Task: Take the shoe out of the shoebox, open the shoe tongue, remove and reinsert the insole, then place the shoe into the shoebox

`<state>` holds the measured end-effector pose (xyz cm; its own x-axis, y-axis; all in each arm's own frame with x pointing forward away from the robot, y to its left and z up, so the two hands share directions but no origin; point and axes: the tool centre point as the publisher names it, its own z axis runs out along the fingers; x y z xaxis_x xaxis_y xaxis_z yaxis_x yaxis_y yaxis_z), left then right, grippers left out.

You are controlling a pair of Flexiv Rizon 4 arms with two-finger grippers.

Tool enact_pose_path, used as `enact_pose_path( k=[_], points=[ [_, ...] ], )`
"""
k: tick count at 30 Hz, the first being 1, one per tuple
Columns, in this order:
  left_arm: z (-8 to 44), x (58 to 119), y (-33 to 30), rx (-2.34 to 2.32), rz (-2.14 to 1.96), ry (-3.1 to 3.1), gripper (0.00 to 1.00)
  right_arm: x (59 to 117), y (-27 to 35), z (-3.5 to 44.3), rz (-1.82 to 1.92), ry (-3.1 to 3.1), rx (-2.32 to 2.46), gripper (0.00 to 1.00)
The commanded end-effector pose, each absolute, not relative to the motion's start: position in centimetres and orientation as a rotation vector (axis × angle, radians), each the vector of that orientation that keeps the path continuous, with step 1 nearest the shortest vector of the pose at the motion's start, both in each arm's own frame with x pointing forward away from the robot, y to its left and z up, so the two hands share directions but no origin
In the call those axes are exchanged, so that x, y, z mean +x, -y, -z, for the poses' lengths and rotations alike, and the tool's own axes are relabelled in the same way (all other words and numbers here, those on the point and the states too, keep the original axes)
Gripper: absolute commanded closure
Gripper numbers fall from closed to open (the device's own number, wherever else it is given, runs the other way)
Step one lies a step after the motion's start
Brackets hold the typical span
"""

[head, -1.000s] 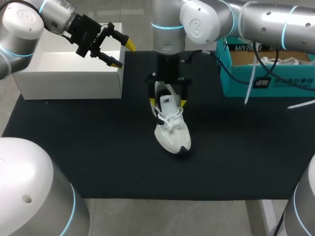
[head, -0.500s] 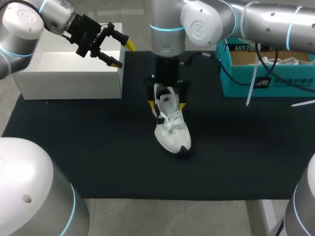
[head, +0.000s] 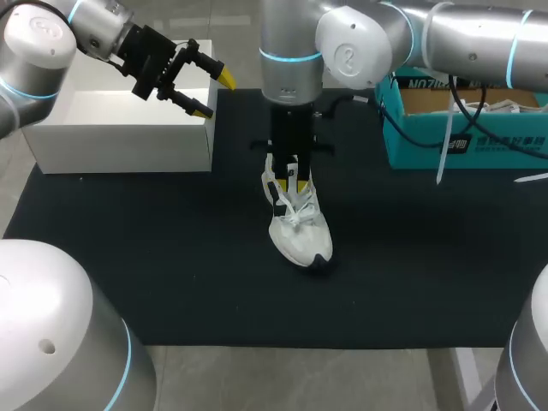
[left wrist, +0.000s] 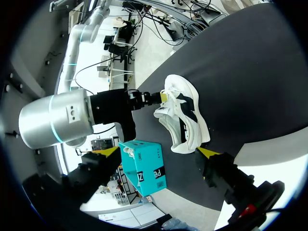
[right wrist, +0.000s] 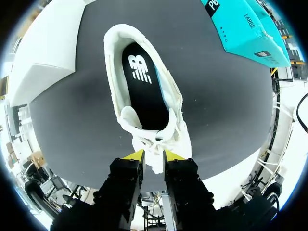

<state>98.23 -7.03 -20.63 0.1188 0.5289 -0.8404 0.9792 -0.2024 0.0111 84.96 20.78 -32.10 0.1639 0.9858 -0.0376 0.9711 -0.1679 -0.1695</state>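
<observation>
Across the table (head: 171,282), on its black mat, the biggest things are a white box (head: 120,128) on the left, open on top, and a teal box (head: 462,137) on the right. I'd guess the white one is the shoebox, but I can't say for sure.

The shoe (head: 300,227) is out on the mat between the two boxes. It's sitting upright on its sole, touching neither box.

The right end effector (right wrist: 153,155) comes down over the shoe's opening with its two yellow tips closing on either side of the tongue (right wrist: 153,144), but it's not gripping that yet. The left end effector (head: 214,92) hangs over the white box's corner, fingers spread wide and holding nothing.

Looks like we're at the open-the-tongue step. You can see the black insole (right wrist: 144,91) lying flat inside, so it hasn't been pulled yet.

How I'd do it well:
- Pull the tongue toward the toe and only a bit upward. Nothing is holding the shoe down, so a straight lift would probably pick up the whole thing.
- Go slow, since the laces look loosely tied and could snag.
- Bring the free left arm in to pin the heel — that should stop the shoe sliding.
- Open it wide enough that the insole's heel end is easy to reach.
</observation>
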Motion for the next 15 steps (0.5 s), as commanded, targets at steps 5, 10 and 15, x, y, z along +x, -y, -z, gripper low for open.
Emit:
enact_pose_path(
  k=[5, 10, 15],
  points=[
    [20.6, 98.1, 7.0, 1.807, 0.968, -1.464, 0.00, 85.6, -20.5, 32.5, -0.220, 1.977, -2.308, 1.00],
    [20.6, 98.1, 7.0, 1.807, 0.968, -1.464, 0.00, 87.0, -20.1, 33.7, -0.177, 1.990, -2.307, 1.00],
    [20.6, 98.1, 7.0, 1.807, 0.968, -1.464, 0.00, 88.0, -19.7, 34.8, -0.161, 2.009, -2.293, 1.00]
  ],
)
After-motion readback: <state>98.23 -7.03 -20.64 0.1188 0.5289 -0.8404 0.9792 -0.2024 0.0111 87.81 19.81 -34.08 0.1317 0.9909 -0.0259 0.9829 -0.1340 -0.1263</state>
